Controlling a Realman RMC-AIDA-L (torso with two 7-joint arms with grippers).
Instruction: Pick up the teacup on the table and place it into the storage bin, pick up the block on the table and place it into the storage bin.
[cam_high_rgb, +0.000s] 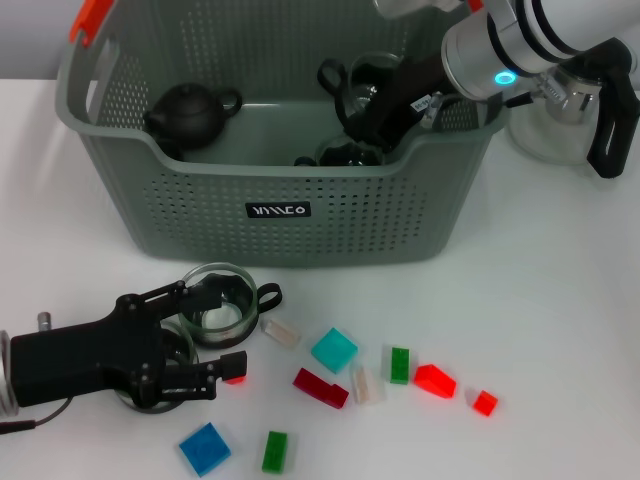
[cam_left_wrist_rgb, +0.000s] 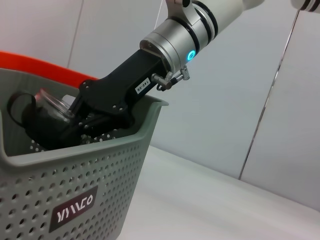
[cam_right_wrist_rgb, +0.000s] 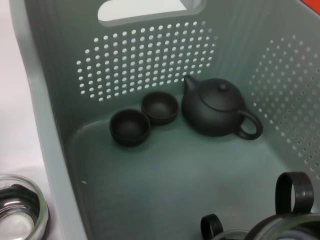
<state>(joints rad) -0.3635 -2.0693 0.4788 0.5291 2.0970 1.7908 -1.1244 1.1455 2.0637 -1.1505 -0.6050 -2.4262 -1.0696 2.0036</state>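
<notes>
My right gripper (cam_high_rgb: 375, 105) reaches down into the storage bin (cam_high_rgb: 280, 215) at its right end, shut on a glass teacup (cam_high_rgb: 368, 78) with a black handle. The left wrist view shows the same gripper (cam_left_wrist_rgb: 75, 120) holding that teacup (cam_left_wrist_rgb: 47, 107) just inside the bin's rim (cam_left_wrist_rgb: 85, 150). Another glass teacup (cam_high_rgb: 220, 305) stands on the table in front of the bin, beneath the upper finger of my open left gripper (cam_high_rgb: 228, 328). A small red block (cam_high_rgb: 235, 378) lies by its lower fingertip. A cyan block (cam_high_rgb: 334, 349) and a dark red block (cam_high_rgb: 320, 387) lie to the right.
A dark teapot (cam_right_wrist_rgb: 217, 107) and two small dark cups (cam_right_wrist_rgb: 130, 127) sit on the bin floor. Several more blocks, green (cam_high_rgb: 400, 364), red (cam_high_rgb: 435, 380) and blue (cam_high_rgb: 205, 447), are scattered on the table. A glass kettle (cam_high_rgb: 565, 110) stands right of the bin.
</notes>
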